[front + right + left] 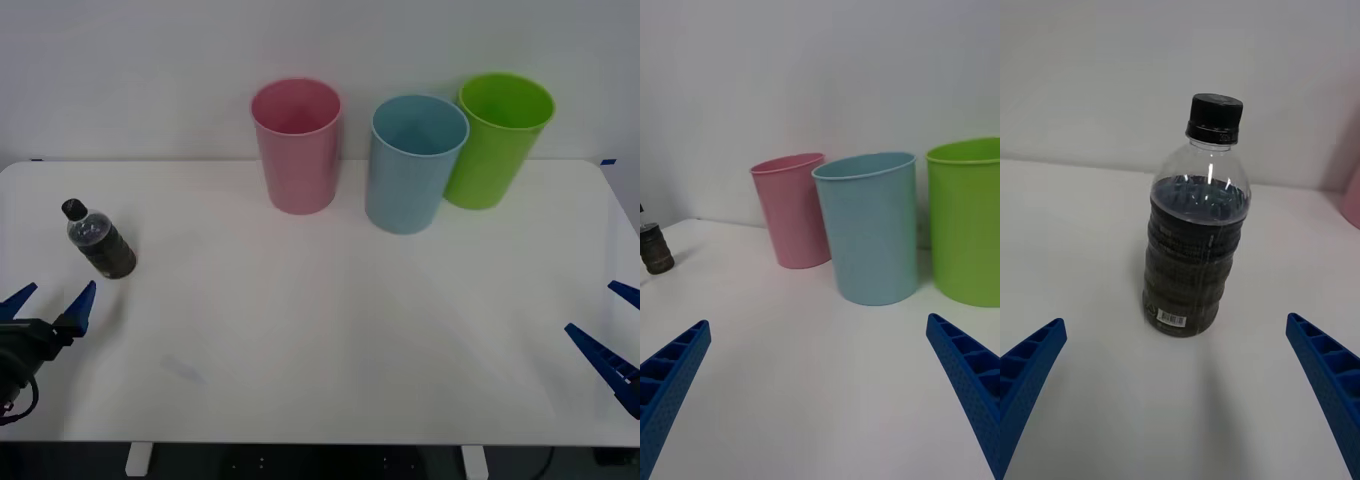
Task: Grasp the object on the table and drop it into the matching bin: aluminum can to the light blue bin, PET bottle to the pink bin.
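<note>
The PET bottle [100,241] stood upright on the tabletop [320,340], far over on the robot's left side and well apart from the three bins. Its black cap was on, its upper part clear, and dark liquid and a dark label filled the lower body. In the left wrist view the bottle [1196,225] rose between the two blue ribbed fingers [1030,375], farther out than their tips, with bare tabletop on both sides of it and nothing touching it.

The left tool [48,302] hovered near the front left edge of the tabletop, just short of the bottle, its fingers spread wide and empty. The bottle lay beyond the fingertips and slightly toward the robot's right of the tool's midline in the front view.

Along the back of the tabletop stood the pink bin [297,146], nearest to the bottle, then the light blue bin [414,165] beside it with a small gap between, and a lime green bin [495,142] just behind and to the right of the blue one. All three were upright with open mouths.

The right tool [618,326] waited at the front right edge of the tabletop, its fingers likewise spread apart and holding nothing, facing the bins in its wrist view [820,352].
</note>
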Motion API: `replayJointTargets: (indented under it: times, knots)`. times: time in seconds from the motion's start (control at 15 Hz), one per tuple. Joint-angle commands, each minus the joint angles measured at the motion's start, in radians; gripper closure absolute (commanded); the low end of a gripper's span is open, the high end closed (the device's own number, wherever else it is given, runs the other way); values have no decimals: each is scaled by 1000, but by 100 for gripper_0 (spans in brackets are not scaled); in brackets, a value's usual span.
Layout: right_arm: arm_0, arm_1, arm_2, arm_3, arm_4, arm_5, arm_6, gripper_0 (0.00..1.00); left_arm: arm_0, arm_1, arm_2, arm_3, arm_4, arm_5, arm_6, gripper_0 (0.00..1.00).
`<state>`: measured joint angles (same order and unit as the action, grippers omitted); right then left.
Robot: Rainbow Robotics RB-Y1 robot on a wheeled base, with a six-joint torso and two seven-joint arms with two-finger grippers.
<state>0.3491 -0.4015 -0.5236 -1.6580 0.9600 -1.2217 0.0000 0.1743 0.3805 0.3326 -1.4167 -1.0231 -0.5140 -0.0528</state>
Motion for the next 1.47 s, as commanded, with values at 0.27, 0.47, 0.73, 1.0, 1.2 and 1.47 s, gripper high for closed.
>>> replayJointTargets:
  times: [0.27,0.47,0.73,1.0,1.2,1.47]
  knots:
    - [0,0,0,0,0,0,0,0,-111,-34,0,77,-72,35,-9,0]
    - [0,0,0,0,0,0,0,0,-173,-43,0,134,-98,38,-10,0]
    - [0,0,0,0,0,0,0,0,-259,-45,11,223,-132,38,-24,0]
    - [0,0,0,0,0,0,0,0,-312,-46,11,266,-155,57,-33,0]
    - [0,0,0,0,0,0,0,0,-348,-51,13,303,-178,78,-39,0]
    - [0,0,0,0,0,0,0,0,-391,-51,14,344,-203,101,-48,0]
